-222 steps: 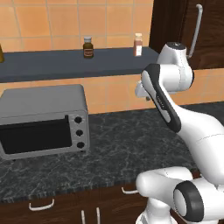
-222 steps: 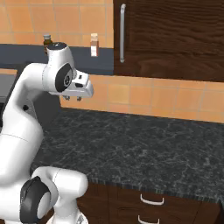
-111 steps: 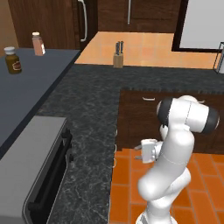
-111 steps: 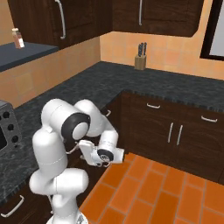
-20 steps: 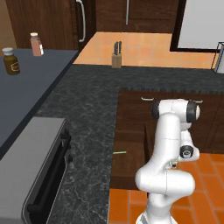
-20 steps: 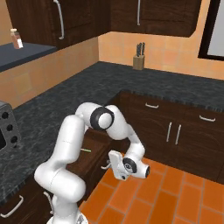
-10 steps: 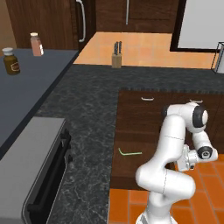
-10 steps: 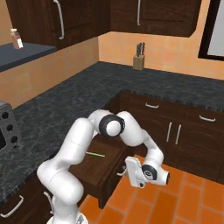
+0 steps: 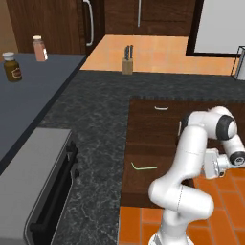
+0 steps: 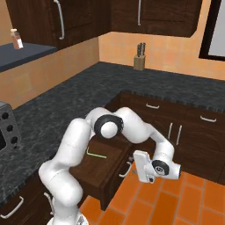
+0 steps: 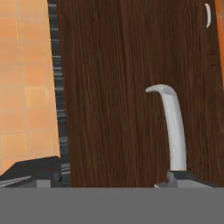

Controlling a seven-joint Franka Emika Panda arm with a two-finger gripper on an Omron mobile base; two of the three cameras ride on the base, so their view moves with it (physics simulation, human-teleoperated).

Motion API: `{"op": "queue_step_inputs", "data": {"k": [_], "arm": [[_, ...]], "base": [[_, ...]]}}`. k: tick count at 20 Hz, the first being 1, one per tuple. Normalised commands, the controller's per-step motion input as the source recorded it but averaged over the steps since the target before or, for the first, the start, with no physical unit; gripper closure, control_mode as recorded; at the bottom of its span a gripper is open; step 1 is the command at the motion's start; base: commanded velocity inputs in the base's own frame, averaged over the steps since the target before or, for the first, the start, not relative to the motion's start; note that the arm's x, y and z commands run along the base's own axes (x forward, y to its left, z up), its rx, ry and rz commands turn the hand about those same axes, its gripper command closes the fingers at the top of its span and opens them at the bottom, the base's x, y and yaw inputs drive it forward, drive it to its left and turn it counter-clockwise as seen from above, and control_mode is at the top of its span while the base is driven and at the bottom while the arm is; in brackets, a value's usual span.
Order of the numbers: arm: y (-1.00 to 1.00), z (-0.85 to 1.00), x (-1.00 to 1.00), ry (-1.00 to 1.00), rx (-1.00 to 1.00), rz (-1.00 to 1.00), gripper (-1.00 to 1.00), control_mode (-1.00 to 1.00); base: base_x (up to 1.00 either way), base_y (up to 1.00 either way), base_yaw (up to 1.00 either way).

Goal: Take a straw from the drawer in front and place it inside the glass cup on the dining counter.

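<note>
In the left base view the drawer (image 9: 158, 158) stands pulled out from the dark cabinets below the black speckled table (image 9: 100, 119), and the straw (image 9: 144, 167) lies flat on its floor, well inside, its bent end toward the table's edge; the white arm (image 9: 191, 158) curls over the drawer's right side and the end effector (image 9: 214, 165) hangs just past the drawer front above the orange tiled floor (image 9: 225, 210); a knife block (image 9: 127, 60) sits at the far edge of the table, and two jars (image 9: 12, 67) stand on a grey shelf at the left; in the right base view the straw (image 10: 96, 154) lies on the open drawer's (image 10: 99, 169) bottom near its left side, the curved silver handle (image 10: 125, 169) shows on the front panel, and the end effector (image 10: 141, 168) sits just beside that handle, low over the floor; in the hand view the handle (image 11: 172, 127) runs up the dark wood front, and the two dark fingertips (image 11: 33, 168) stand wide apart at the bottom corners, one on each side, the handle's lower end just at the right one, with nothing clamped.
</note>
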Motion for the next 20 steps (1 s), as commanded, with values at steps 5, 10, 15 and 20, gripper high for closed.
{"op": "queue_step_inputs", "data": {"k": [5,10,15,20], "arm": [[0.32,1.0,-0.14,-0.16,-0.36,0.0,-1.0,-1.0],[0.82,0.88,-0.08,-0.11,-0.42,0.0,-1.0,-1.0],[0.83,0.33,0.08,0.01,-0.35,0.0,-1.0,-1.0],[0.38,-0.04,0.4,0.2,-0.21,0.0,-1.0,-1.0]], "base": [[0.0,0.0,0.0],[0.0,0.0,0.0],[0.0,0.0,0.0],[0.0,0.0,0.0]]}}
